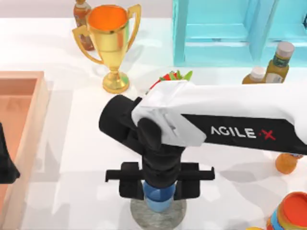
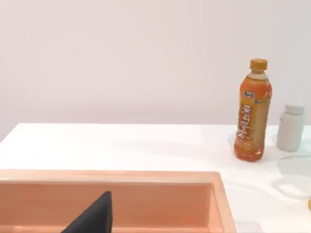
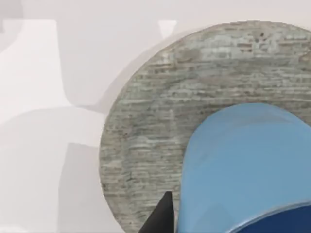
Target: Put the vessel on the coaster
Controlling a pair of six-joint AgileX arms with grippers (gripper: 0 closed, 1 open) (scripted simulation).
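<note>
The vessel (image 1: 159,196), a small blue cup, stands on the middle of the coaster (image 1: 141,214), a round mottled grey disc at the table's front edge. My right gripper (image 1: 159,188) reaches down over it, with a black finger against each side of the cup, shut on it. In the right wrist view the vessel (image 3: 243,165) covers part of the coaster (image 3: 146,126), and one dark fingertip (image 3: 160,216) shows beside it. Whether the cup's base touches the disc I cannot tell. My left gripper (image 1: 5,163) is parked at the far left edge, over the orange tray.
A gold trophy cup (image 1: 111,43) stands at the back. A red pot with green leaves (image 1: 175,76) peeks from under the right arm. An orange tray (image 1: 29,81) lies left, a turquoise shelf (image 1: 230,33) and bottles (image 1: 278,62) back right, and stacked bowls (image 1: 292,211) front right.
</note>
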